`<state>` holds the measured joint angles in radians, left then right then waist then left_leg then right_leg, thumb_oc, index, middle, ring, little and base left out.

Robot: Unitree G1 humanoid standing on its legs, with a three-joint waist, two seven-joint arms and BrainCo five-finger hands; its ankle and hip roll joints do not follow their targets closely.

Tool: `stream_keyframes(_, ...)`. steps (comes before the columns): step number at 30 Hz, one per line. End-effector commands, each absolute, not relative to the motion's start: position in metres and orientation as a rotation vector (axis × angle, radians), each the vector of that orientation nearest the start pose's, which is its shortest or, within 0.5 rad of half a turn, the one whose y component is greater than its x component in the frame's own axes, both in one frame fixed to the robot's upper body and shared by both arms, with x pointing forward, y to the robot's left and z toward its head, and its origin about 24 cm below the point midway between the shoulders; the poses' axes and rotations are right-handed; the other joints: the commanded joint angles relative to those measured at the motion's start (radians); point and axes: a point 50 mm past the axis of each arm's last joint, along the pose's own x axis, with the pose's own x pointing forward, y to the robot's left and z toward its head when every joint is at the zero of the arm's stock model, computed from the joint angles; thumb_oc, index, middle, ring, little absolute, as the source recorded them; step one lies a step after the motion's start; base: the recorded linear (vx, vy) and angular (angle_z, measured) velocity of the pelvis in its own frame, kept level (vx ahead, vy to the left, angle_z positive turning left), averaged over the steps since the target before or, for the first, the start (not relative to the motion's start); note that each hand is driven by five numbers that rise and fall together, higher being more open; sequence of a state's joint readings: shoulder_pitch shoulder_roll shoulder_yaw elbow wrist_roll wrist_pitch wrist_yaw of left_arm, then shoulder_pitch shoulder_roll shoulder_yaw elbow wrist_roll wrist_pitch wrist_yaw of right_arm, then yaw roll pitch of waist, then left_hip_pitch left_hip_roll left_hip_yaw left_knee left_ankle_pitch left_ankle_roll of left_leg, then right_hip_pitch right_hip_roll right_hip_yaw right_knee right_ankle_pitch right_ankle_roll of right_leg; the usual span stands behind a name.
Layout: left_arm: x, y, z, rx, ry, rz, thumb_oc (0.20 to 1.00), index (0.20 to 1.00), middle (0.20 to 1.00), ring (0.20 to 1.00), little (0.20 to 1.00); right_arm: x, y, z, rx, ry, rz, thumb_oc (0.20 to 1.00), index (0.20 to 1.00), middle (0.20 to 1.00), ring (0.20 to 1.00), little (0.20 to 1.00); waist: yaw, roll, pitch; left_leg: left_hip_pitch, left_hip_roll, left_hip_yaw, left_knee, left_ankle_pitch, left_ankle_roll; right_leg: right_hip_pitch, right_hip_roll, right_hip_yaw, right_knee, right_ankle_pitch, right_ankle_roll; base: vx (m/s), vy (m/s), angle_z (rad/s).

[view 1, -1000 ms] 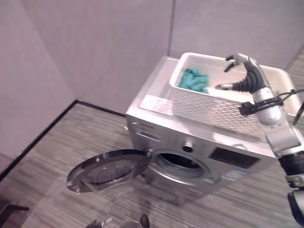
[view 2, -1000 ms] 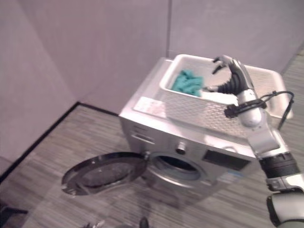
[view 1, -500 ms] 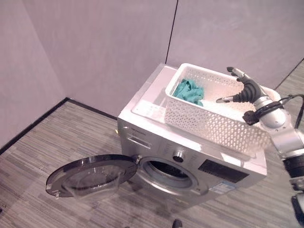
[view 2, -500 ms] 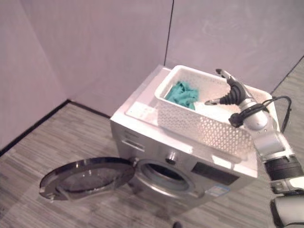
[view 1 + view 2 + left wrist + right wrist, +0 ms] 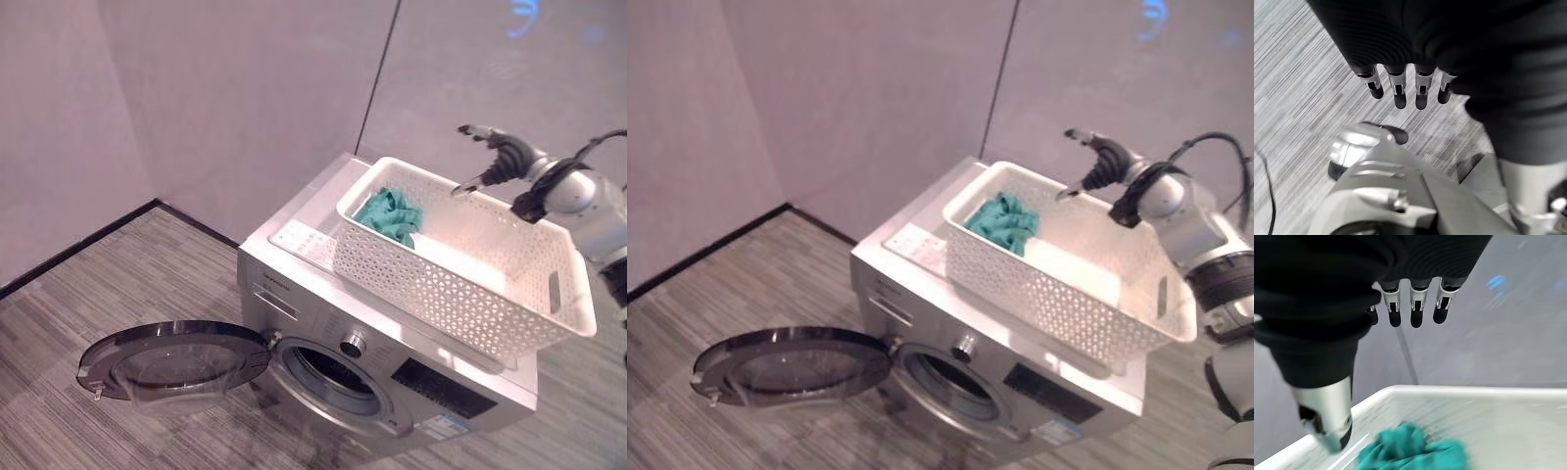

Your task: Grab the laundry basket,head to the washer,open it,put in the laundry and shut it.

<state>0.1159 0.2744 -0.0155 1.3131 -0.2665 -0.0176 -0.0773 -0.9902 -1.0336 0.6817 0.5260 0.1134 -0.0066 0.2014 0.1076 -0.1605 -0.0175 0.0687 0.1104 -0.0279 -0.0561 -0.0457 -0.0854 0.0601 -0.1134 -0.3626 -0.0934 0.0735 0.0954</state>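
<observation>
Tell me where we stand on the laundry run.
Done: white perforated plastic basket sits atop the silver front-loading washer, whose round door hangs open. In hand: the open right hand hovers over the basket, holding nothing. Left: moving the teal cloth into the drum, shutting the door.

A white perforated basket (image 5: 460,284) sits on top of the silver washer (image 5: 323,333), toward its 3 o'clock side. Teal laundry (image 5: 390,215) lies bunched in the basket's 10 o'clock corner. The washer's round door (image 5: 171,357) hangs open toward 9 o'clock.
</observation>
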Motion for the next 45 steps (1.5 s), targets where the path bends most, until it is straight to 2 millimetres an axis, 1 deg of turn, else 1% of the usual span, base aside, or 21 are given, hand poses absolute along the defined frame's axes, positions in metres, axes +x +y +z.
stream_keyframes(1,0.014,0.259,-0.165,-0.017,1.407,0.276,1.000,1.000,1.000,1.000,1.000,0.371,-0.259,0.266,-1.178,-0.118,0.168,1.000,1.000,1.000,1.000,1.000,0.041,-0.014,-0.004,0.007,0.018,0.014,0.000,-0.008,0.042,0.004,-0.042,0.049,0.028,-0.045,0.052,0.01,-0.061,0.18)
stream_keyframes(3,0.011,0.262,-0.165,-0.014,1.420,0.281,1.000,1.000,1.000,1.000,1.000,0.370,-0.257,0.263,-1.188,-0.110,0.190,1.000,1.000,1.000,1.000,1.000,0.046,-0.025,0.000,0.003,0.025,0.008,-0.005,-0.002,0.037,0.007,-0.036,0.039,0.024,-0.047,0.049,0.01,-0.050,0.12)
stream_keyframes(4,0.011,0.262,-0.165,-0.014,1.420,0.281,1.000,1.000,1.000,1.000,1.000,0.370,-0.257,0.263,-1.188,-0.110,0.190,1.000,1.000,1.000,1.000,1.000,0.046,-0.025,0.000,0.003,0.025,0.008,-0.005,-0.002,0.037,0.007,-0.036,0.039,0.024,-0.047,0.049,0.00,-0.053,0.10)
stream_keyframes(6,0.006,0.267,-0.163,-0.013,1.432,0.295,1.000,1.000,1.000,1.000,1.000,0.371,-0.257,0.258,-1.183,-0.088,0.209,1.000,1.000,1.000,1.000,1.000,0.058,-0.038,0.011,-0.009,0.032,-0.004,-0.014,0.010,0.029,0.005,-0.029,0.026,0.020,-0.047,0.046,0.00,-0.050,0.07)
stream_keyframes(7,0.006,0.267,-0.163,-0.013,1.432,0.295,1.000,1.000,1.000,1.000,1.000,0.371,-0.257,0.258,-1.183,-0.088,0.210,1.000,1.000,1.000,1.000,1.000,0.058,-0.038,0.011,-0.010,0.032,-0.004,-0.014,0.011,0.029,0.005,-0.029,0.026,0.019,-0.047,0.046,0.00,-0.044,0.11)
stream_keyframes(9,0.008,0.272,-0.162,-0.015,1.421,0.308,1.000,1.000,1.000,1.000,1.000,0.370,-0.263,0.253,-1.196,-0.051,0.211,1.000,1.000,1.000,1.000,1.000,0.071,-0.051,0.023,-0.028,0.039,-0.017,-0.019,0.023,0.021,0.001,-0.023,0.006,0.015,-0.049,0.044,-0.01,-0.061,0.19)
stream_keyframes(14,0.014,0.274,-0.161,-0.011,1.402,0.304,1.000,1.000,1.000,1.000,1.000,0.368,-0.269,0.244,-1.228,0.004,0.231,1.000,1.000,1.000,1.000,1.000,0.082,-0.064,0.039,-0.060,0.049,-0.039,-0.025,0.038,0.013,-0.012,-0.018,-0.020,0.011,-0.051,0.041,-0.01,-0.046,0.19)
stream_keyframes(18,0.019,0.273,-0.161,-0.013,1.384,0.295,1.000,1.000,1.000,1.000,1.000,0.366,-0.271,0.241,-1.246,0.031,0.248,1.000,1.000,1.000,1.000,1.000,0.084,-0.068,0.050,-0.077,0.053,-0.054,-0.026,0.047,0.009,-0.017,-0.015,-0.034,0.012,-0.053,0.038,-0.01,-0.030,0.19)
stream_keyframes(19,0.025,0.272,-0.161,-0.017,1.368,0.282,1.000,1.000,1.000,1.000,1.000,0.365,-0.271,0.239,-1.263,0.048,0.266,1.000,1.000,1.000,1.000,1.000,0.082,-0.071,0.057,-0.089,0.055,-0.066,-0.026,0.052,0.007,-0.021,-0.012,-0.045,0.014,-0.056,0.036,-0.01,-0.046,0.03)
stream_keyframes(22,0.031,0.270,-0.161,-0.014,1.349,0.261,1.000,1.000,1.000,1.000,1.000,0.362,-0.272,0.238,-1.278,0.064,0.295,1.000,1.000,1.000,1.000,1.000,0.085,-0.072,0.073,-0.099,0.062,-0.077,-0.025,0.054,0.003,-0.022,-0.007,-0.054,0.017,-0.062,0.032,0.00,-0.041,0.12)
stream_keyframes(24,0.032,0.269,-0.161,-0.013,1.344,0.254,1.000,1.000,1.000,1.000,1.000,0.361,-0.272,0.237,-1.285,0.073,0.306,1.000,1.000,1.000,1.000,1.000,0.083,-0.076,0.076,-0.108,0.059,-0.083,-0.024,0.058,0.002,-0.027,-0.009,-0.061,0.017,-0.062,0.033,0.00,-0.023,0.17)
stream_keyframes(30,0.049,0.268,-0.159,-0.008,1.291,0.226,1.000,1.000,1.000,1.000,1.000,0.358,-0.271,0.228,-1.360,0.149,0.384,1.000,1.000,1.000,1.000,1.000,0.098,-0.074,0.119,-0.146,0.065,-0.102,-0.023,0.073,-0.004,-0.048,-0.003,-0.074,0.017,-0.062,0.030,-0.01,-0.019,0.05)
stream_keyframes(34,0.053,0.266,-0.159,-0.007,1.283,0.204,1.000,1.000,1.000,1.000,1.000,0.352,-0.275,0.227,-1.401,0.188,0.414,1.000,1.000,1.000,1.000,1.000,0.094,-0.068,0.135,-0.166,0.066,-0.110,-0.024,0.079,-0.006,-0.061,-0.003,-0.081,0.019,-0.062,0.029,-0.01,-0.013,0.14)
stream_keyframes(35,0.053,0.264,-0.160,-0.009,1.287,0.200,1.000,1.000,1.000,1.000,1.000,0.351,-0.281,0.230,-1.409,0.190,0.386,1.000,1.000,1.000,1.000,1.000,0.091,-0.065,0.140,-0.169,0.065,-0.112,-0.024,0.080,-0.007,-0.064,-0.004,-0.084,0.021,-0.063,0.030,0.01,0.003,0.08)
stream_keyframes(36,0.052,0.264,-0.160,-0.013,1.291,0.206,1.000,1.000,1.000,1.000,1.000,0.352,-0.283,0.232,-1.404,0.180,0.365,1.000,1.000,1.000,1.000,1.000,0.089,-0.064,0.142,-0.169,0.065,-0.110,-0.024,0.080,-0.007,-0.065,-0.004,-0.082,0.021,-0.062,0.030,0.01,0.011,0.03)
stream_keyframes(39,0.049,0.263,-0.161,-0.019,1.306,0.223,1.000,1.000,1.000,1.000,1.000,0.352,-0.294,0.243,-1.356,0.120,0.249,1.000,1.000,1.000,1.000,1.000,0.076,-0.061,0.140,-0.159,0.062,-0.097,-0.025,0.073,-0.003,-0.065,-0.007,-0.071,0.019,-0.058,0.032,0.00,0.000,0.00)
stream_keyframes(40,0.048,0.262,-0.161,-0.023,1.310,0.230,1.000,1.000,1.000,1.000,1.000,0.353,-0.300,0.250,-1.315,0.083,0.174,1.000,1.000,1.000,1.000,1.000,0.069,-0.057,0.137,-0.154,0.060,-0.092,-0.025,0.070,0.000,-0.065,-0.008,-0.065,0.019,-0.055,0.033,0.02,0.038,-0.03)
stream_keyframes(42,0.049,0.261,-0.162,-0.017,1.310,0.241,1.000,1.000,1.000,1.000,1.000,0.356,-0.306,0.264,-1.200,-0.022,0.046,1.000,1.000,1.000,1.000,1.000,0.061,-0.053,0.131,-0.143,0.055,-0.077,-0.025,0.063,0.006,-0.067,-0.012,-0.049,0.017,-0.049,0.035,0.02,0.049,-0.06)
stream_keyframes(43,0.051,0.260,-0.162,-0.014,1.307,0.243,1.000,1.000,1.000,1.000,1.000,0.358,-0.307,0.270,-1.152,-0.067,-0.002,1.000,1.000,1.000,1.000,1.000,0.057,-0.050,0.128,-0.140,0.053,-0.073,-0.025,0.060,0.008,-0.068,-0.013,-0.043,0.017,-0.048,0.034,0.01,0.039,-0.11)
stream_keyframes(44,0.051,0.260,-0.162,-0.013,1.307,0.243,1.000,1.000,1.000,1.000,1.000,0.358,-0.307,0.270,-1.151,-0.068,-0.003,1.000,1.000,1.000,1.000,1.000,0.054,-0.052,0.126,-0.145,0.049,-0.076,-0.025,0.062,0.010,-0.071,-0.016,-0.046,0.017,-0.047,0.035,0.02,0.051,-0.12)
stream_keyframes(45,0.056,0.258,-0.162,-0.004,1.296,0.244,1.000,1.000,1.000,1.000,1.000,0.359,-0.306,0.289,-1.068,-0.175,-0.086,1.000,1.000,1.000,1.000,1.000,0.049,-0.041,0.121,-0.131,0.048,-0.064,-0.025,0.053,0.013,-0.066,-0.015,-0.032,0.016,-0.048,0.034,0.03,0.051,-0.10)
